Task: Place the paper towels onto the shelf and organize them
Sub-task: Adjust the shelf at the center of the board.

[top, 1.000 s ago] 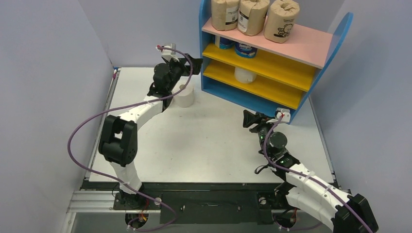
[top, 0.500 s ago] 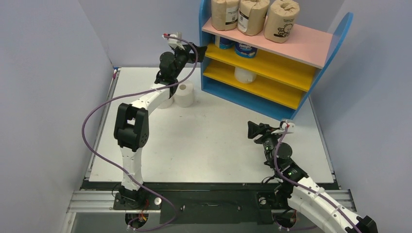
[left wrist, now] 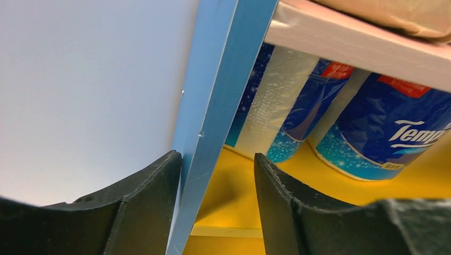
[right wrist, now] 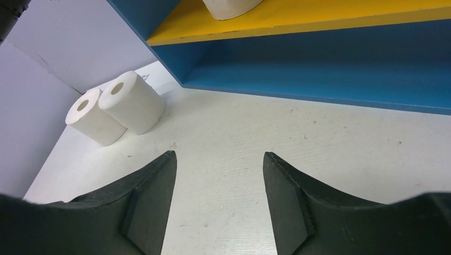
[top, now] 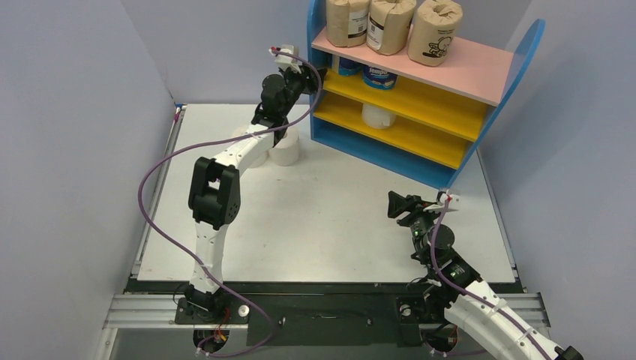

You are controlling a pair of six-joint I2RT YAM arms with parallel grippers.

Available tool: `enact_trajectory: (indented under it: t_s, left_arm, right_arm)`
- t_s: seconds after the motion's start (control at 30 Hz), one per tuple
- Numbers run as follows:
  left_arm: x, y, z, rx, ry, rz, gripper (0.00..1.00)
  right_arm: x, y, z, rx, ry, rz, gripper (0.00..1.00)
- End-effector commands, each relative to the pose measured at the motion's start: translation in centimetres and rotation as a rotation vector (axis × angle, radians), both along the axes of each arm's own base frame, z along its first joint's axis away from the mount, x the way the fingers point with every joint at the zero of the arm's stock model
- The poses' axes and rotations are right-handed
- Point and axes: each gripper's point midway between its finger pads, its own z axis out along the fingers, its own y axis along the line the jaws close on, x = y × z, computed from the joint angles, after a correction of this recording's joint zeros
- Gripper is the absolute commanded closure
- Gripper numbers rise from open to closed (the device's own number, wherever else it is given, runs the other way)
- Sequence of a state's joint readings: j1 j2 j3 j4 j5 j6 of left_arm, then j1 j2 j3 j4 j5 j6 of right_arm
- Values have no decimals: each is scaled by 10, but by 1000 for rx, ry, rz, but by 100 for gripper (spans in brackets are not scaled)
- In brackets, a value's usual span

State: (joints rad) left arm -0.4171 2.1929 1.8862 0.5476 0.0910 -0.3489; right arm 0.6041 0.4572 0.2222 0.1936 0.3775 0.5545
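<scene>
The left gripper [left wrist: 216, 156] is raised to the shelf [top: 480, 69]. Its jaws are part-open and empty, and the front edge of the shelf's blue side panel [left wrist: 213, 79] runs up between the fingers. Whether the left finger touches that panel I cannot tell. Just beyond this gripper and to its right, two blue-and-white Tempo rolls [left wrist: 404, 127] stand upright side by side on the upper yellow board [left wrist: 234, 175], under the pink top board [left wrist: 345, 45]. Above the gripper, three brown-wrapped rolls [top: 391, 25] stand in a row on the pink board.

The right gripper [right wrist: 219, 155] hangs low over the counter [right wrist: 239, 133], jaws apart, holding nothing. Ahead of it and to the left, well off, two plain white rolls [right wrist: 133, 101] stand touching each other on the counter. Straight ahead and higher, another white roll [right wrist: 228, 6] sits on the lower yellow board [right wrist: 319, 21].
</scene>
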Motion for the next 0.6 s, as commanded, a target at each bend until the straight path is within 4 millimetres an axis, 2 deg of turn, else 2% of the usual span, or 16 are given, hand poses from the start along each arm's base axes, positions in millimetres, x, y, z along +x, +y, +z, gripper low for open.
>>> enact_trajectory:
  t_s: [0.0,0.2,0.4,0.47,0.5,0.57]
  left_arm:
    - [-1,-5,24,12,-64,5,54]
    - [-14,-17,28,18,-83,-28,71]
    - [-30,-28,41,14,-110,-65,85]
    - [-36,-32,44,15,-114,-78,91]
    - [-39,-36,44,15,-115,-86,96]
    - [-47,-40,49,14,-122,-96,100]
  right_arm:
    - [-1,-5,2,2,4,-30,44]
    - [-1,-6,1,4,7,-35,44]
    - [-2,-8,3,6,5,-39,44]
    - [-3,-9,3,6,5,-43,44]
    - [-3,-9,4,6,5,-44,44]
    - [-4,-11,5,5,4,-51,44]
